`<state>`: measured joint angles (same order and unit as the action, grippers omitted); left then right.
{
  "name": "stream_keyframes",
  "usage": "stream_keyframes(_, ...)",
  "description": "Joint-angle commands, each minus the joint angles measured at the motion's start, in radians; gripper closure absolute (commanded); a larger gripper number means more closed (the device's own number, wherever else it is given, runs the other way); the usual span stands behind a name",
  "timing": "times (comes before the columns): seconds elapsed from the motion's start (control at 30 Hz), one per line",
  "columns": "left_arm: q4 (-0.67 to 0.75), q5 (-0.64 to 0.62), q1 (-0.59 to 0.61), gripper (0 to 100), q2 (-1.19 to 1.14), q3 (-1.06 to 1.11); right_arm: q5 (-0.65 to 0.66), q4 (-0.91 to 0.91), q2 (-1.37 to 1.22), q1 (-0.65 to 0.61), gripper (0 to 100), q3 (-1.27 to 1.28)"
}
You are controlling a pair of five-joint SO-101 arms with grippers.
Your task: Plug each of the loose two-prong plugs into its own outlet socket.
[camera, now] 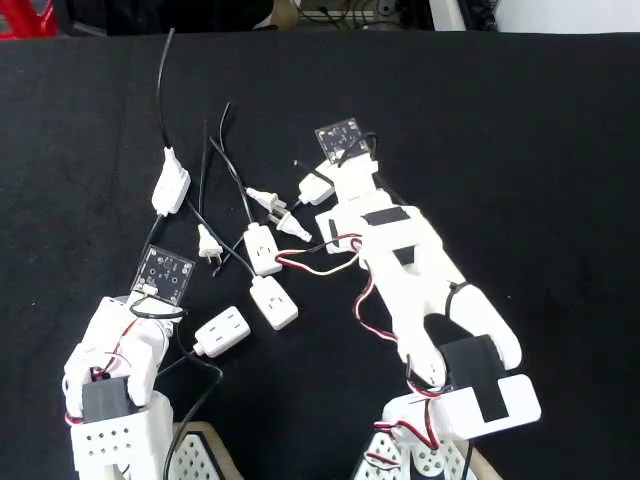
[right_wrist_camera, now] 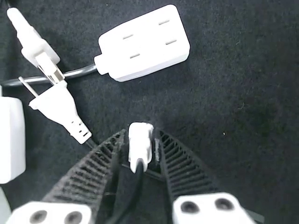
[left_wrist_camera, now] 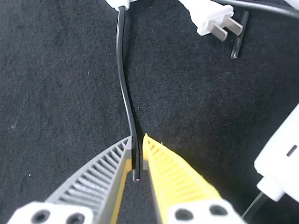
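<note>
**Robotics laboratory bench.** The table (camera: pixel 560 150), draped in black cloth, carries two small white plastic arms, left (camera: pixel 115 365) and right (camera: pixel 420 270). Each has a bare circuit board (camera: pixel 165 272) at the wrist and exposed red, white and black servo wires (camera: pixel 318 262). At the table's middle lie two-prong plugs (camera: pixel 266 199) and outlet sockets (camera: pixel 222 331) on short cords with cut ends. Beyond the table's far edge are a tangle of cables (camera: pixel 345 12) and a red object (camera: pixel 25 18).

The table (camera: pixel 540 140) wears black cloth, with something red (camera: pixel 22 18) beyond its far edge.
</note>
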<state>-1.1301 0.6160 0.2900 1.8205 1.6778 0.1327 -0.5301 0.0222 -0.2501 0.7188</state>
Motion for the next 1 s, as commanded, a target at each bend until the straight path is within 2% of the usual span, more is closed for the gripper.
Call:
stream_keyframes(0.0,0.018,0.003,0.007,95,0.005,0.021,-0.002,-0.003,0.004,0.005,91.0,-0.048)
stream_keyframes(0.8,0.014,0.005,0.005,95,0.005,0.021,0.003,-0.006,-0.051,0.035,91.1,-0.076)
stream_keyframes(0.97,0.014,0.005,0.005,95,0.005,0.021,0.005,-0.008,-0.045,0.035,98.5,-0.077)
